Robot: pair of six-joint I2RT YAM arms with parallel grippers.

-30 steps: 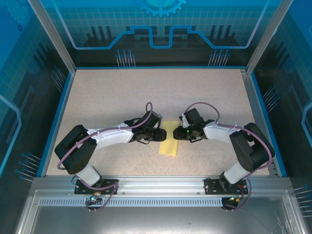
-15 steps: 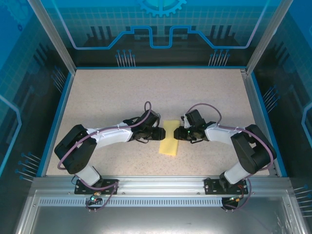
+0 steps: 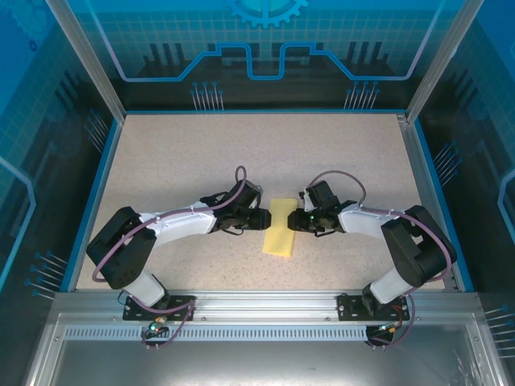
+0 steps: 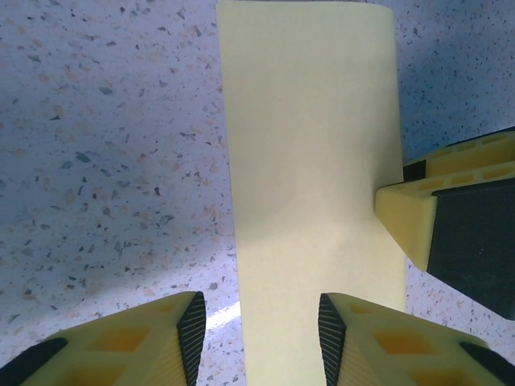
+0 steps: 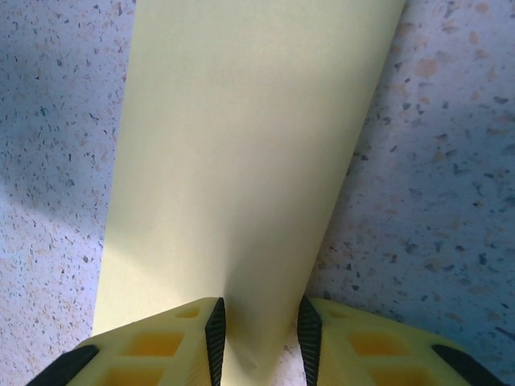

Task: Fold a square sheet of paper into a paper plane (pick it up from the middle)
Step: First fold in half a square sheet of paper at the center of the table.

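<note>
Paper (image 3: 280, 232) lies between left claw (image 3: 265, 219) and right claw (image 3: 294, 221).

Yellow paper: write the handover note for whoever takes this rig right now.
Left gripper: open, straddling one long edge of the yellow paper.
Right gripper: jaws narrowly apart at the opposite edge; grip unclear.
Paper: flat on the table between the arms, a narrow rectangle, apparently folded in half.
Done: that first fold, it seems.
To do: nose and wing folds; no plane shape yet.
</note>
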